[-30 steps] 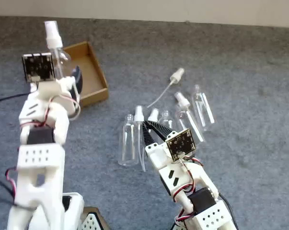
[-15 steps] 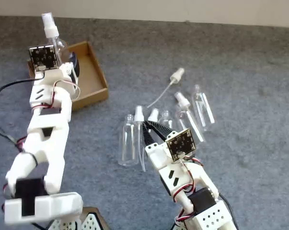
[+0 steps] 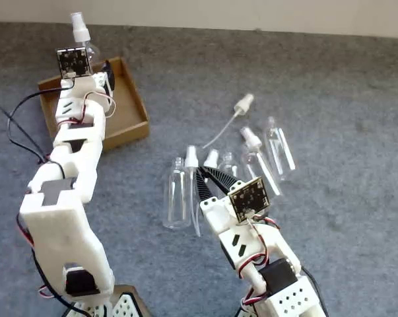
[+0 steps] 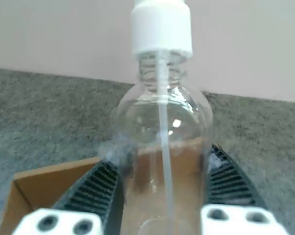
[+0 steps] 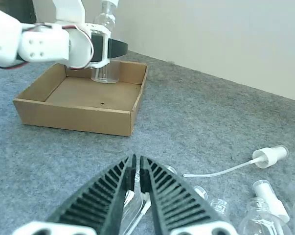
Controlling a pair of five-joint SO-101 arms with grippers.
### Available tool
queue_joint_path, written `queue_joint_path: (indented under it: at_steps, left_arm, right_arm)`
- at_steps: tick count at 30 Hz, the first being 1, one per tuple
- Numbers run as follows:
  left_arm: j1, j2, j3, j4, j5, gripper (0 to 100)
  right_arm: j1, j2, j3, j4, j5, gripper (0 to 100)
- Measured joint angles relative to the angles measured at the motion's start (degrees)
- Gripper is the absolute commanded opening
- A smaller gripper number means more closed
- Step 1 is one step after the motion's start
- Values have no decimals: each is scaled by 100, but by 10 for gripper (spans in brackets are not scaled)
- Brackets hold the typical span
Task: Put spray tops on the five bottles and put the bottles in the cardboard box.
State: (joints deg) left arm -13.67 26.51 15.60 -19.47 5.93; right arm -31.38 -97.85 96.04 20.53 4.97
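Nearest me, toward the near edge of the table [image 3: 331,79], the right gripper [image 5: 136,161] is sitting low with its jaws drawn almost together. I am judging it to be carrying nothing, though I cannot tell whether the thin tube under it is being pinched.

Just beyond it, around the middle of the table, four bottles are lying on their sides: the leftmost bottle [image 3: 177,191], a second bottle [image 3: 228,163], a third bottle [image 3: 259,168] and the rightmost bottle [image 3: 280,146]. Spray tops are lying among them, one [image 3: 191,157] just beside the leftmost bottle's neck and another [image 3: 250,137] by the third bottle. I cannot tell whether that one is seated. A little farther off, a loose spray top [image 3: 243,104] is lying apart, trailing its tube.

Farthest out, near the table's far left corner, the left gripper [image 4: 162,164] is clamping a capped bottle [image 4: 162,117] upright over the far end of the cardboard box [image 5: 74,115]. I cannot tell whether its base is touching the floor.

So I am reading this as the first of five going in: one bottle capped and about to be released, four waiting for tops and boxing.
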Motion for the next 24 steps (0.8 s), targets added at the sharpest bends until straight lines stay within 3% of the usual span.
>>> queue_joint_path:
  at_steps: [7, 19, 24]
  left_arm:
    - [0, 1055, -501, -1213, 0, 68]
    - [0, 1978, -1503, -1345, -9, 68]
    - [97, 2514, -1987, -1354, -563, 68]
  right_arm:
    - [0, 0, 0, 0, 0, 18]
    - [0, 0, 0, 0, 0, 18]
    - [0, 0, 0, 0, 0, 18]
